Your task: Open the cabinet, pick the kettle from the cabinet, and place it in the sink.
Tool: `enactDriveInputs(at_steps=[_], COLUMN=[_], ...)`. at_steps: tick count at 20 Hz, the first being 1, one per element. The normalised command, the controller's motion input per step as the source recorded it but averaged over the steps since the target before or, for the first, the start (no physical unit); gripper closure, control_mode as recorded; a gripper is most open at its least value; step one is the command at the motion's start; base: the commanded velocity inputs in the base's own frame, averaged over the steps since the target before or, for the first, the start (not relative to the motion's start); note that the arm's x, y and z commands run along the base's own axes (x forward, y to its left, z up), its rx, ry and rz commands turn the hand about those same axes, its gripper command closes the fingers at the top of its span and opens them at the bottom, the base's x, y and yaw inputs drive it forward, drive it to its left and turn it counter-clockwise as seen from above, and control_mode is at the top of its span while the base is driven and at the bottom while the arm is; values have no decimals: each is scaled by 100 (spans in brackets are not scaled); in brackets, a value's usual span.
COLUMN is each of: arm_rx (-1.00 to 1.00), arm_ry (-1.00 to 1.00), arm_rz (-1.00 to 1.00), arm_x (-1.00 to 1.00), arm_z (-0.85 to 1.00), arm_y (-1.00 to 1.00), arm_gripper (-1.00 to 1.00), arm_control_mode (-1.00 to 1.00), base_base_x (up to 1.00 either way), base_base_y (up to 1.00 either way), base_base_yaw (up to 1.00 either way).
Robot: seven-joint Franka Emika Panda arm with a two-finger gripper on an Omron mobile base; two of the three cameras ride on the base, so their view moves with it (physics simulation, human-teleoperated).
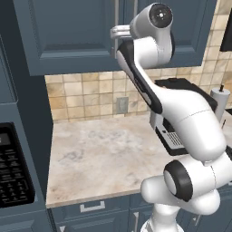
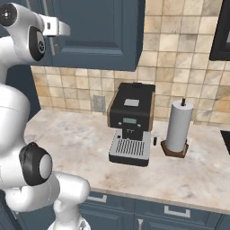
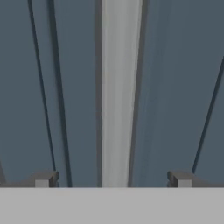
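The hand (image 3: pixel 113 179) is open wide, right at the cabinet (image 1: pixel 68 36), with the silver handle (image 3: pixel 117 92) between its two fingers. It should squeeze the handle in the middle, then pull gently. The doors are shut, so I cannot see the kettle

marble counter (image 2: pixel 81 148), coffee machine (image 2: pixel 131 128), paper towel roll (image 2: pixel 178 128)

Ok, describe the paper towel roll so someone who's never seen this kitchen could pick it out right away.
Start at the marble-look counter under the tiled wall, and find the black coffee machine standing on it. Just to that machine's right stands the paper towel roll: a tall white cylinder, upright on a small dark brown base, with a thin dark rod poking out of its top. It is the one white, round, upright item there.
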Motion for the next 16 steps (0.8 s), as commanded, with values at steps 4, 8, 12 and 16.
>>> enactDriveInputs(at_steps=[4, 8, 12, 16], arm_rx=[3, 3, 2, 0], arm_ry=[5, 1, 0, 0], arm_rz=[5, 4, 4, 2], arm_x=[41, 40, 39, 41], arm_z=[0, -2, -6, -11], arm_y=[0, 2, 0, 3], arm_gripper=[-100, -100, -100, 100], arm_control_mode=[-100, -100, -100, -100], base_base_x=[0, 0, 0, 0], base_base_y=[0, 0, 0, 0], base_base_yaw=[0, 0, 0, 0])
